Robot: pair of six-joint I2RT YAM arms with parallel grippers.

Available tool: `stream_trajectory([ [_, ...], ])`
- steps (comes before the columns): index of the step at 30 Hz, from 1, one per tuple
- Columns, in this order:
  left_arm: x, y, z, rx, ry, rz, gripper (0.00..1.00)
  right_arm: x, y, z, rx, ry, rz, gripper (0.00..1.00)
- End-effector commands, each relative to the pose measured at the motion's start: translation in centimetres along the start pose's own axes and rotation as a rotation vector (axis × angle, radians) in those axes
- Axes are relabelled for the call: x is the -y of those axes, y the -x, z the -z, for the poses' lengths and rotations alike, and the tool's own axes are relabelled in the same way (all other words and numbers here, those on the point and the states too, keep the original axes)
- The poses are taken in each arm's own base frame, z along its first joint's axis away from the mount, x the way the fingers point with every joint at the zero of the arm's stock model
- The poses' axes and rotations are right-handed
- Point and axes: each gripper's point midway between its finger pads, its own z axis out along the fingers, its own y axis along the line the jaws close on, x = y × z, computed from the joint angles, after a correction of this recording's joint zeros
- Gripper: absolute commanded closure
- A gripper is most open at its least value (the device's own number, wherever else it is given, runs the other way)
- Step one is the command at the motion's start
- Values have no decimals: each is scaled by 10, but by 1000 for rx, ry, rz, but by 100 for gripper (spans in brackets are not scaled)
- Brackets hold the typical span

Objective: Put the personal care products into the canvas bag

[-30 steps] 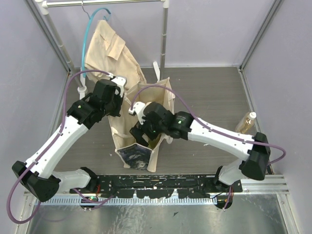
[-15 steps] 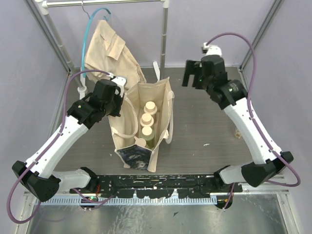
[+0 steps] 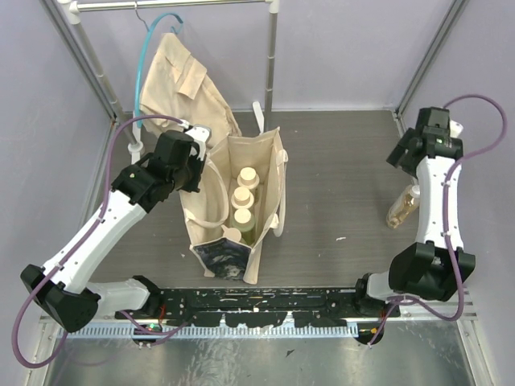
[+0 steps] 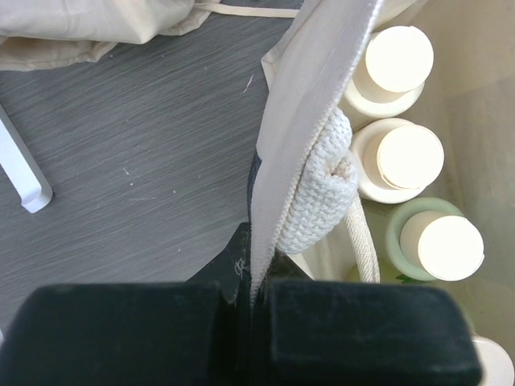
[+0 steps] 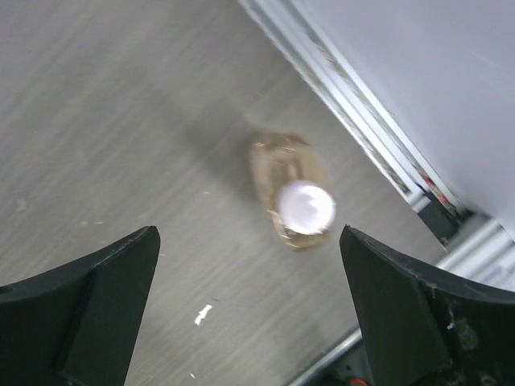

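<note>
The cream canvas tote bag (image 3: 271, 181) stands left of the grey desk (image 3: 338, 161) centre, its rim pinched by the left gripper (image 4: 253, 305). The right gripper (image 5: 249, 261) gapes open above a clear amber white-capped bottle (image 5: 291, 201) near the right edge. Cream-capped bottles (image 3: 241, 197) sit inside the bag.

Bright, even light fills the top view, and shadows on the grey wood-grain table (image 3: 338, 169) are soft. In the left wrist view, cream round bottle caps (image 4: 400, 58) glare white at upper right. In the right wrist view, the clear amber bottle with white cap (image 5: 294, 193) is blurred at centre.
</note>
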Motion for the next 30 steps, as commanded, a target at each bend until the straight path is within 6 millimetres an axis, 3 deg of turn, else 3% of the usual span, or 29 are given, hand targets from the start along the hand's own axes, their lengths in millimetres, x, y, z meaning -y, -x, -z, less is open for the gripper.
stream_trajectory([
  [1, 5, 37, 0, 138, -36, 7, 100, 51, 1, 23, 37, -93, -18, 0],
  [4, 10, 40, -1, 143, -66, 7, 100, 81, -2, 23, 35, -216, 26, 0],
  [6, 11, 39, -3, 135, -73, -2, 100, 89, -9, 20, 7, -219, 23, 0],
  [17, 6, 36, -9, 99, -64, -38, 100, 78, -48, -28, -86, -99, -18, 0],
  [23, 7, 33, -10, 86, -65, -43, 100, 66, -50, -51, -79, -27, -16, 0],
  [30, 2, 32, -11, 84, -45, -44, 100, 65, -51, -72, -54, -18, 19, 2],
])
